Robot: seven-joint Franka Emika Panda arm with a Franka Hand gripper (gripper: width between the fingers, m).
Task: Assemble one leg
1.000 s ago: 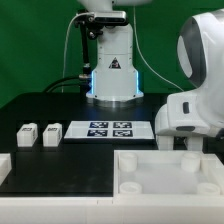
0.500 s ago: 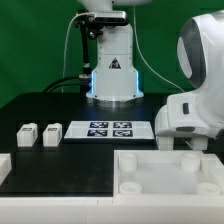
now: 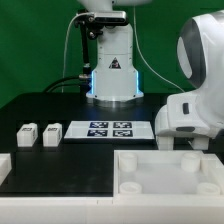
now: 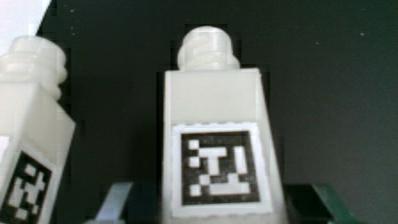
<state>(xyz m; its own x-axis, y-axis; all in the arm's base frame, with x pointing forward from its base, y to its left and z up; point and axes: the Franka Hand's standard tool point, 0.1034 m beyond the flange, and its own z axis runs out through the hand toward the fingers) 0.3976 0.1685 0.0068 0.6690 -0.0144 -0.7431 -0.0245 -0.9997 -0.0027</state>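
Note:
In the wrist view a white leg [image 4: 214, 130] with a black-and-white tag lies on the black table, its rounded peg pointing away from the gripper. My gripper [image 4: 217, 208] is closed on the leg. Its fingers [image 4: 121, 200] stand on either side of the leg's tagged end. A second leg [image 4: 32, 110] lies beside it. In the exterior view the gripper [image 3: 183, 143] is low at the right, behind the white tray [image 3: 165, 158], and the ends of the legs show under it. Two more legs [image 3: 27, 134] [image 3: 50, 132] lie at the left.
The marker board [image 3: 110, 129] lies in the middle of the table in front of the robot base [image 3: 112, 75]. A white piece [image 3: 4, 166] shows at the exterior view's left edge. The big arm housing [image 3: 200, 70] fills the right.

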